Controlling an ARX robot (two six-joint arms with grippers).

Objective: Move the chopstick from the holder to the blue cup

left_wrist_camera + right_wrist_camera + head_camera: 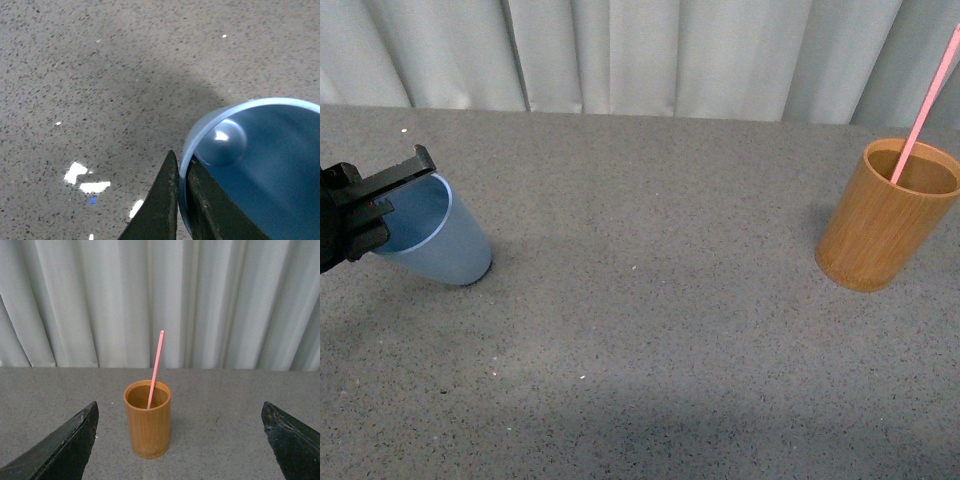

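Left gripper (183, 190) clamps tilted blue plastic cup (445, 245), left edge; right gripper (179, 412) gapes, seemingly short of round bamboo holder (880, 225) with thin pink chopstick (925, 105).

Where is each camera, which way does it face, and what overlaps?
Front: on the body, looking forward-down over the table; left fingers hold the tilted cup, holder and chopstick far right.
Left wrist: on the left arm, looking down; left fingers pinch the cup's rim.
Right wrist: on the right arm, facing the curtain; open right fingers flank holder and chopstick.
Shared: cup in front and left wrist; holder in front and right wrist.
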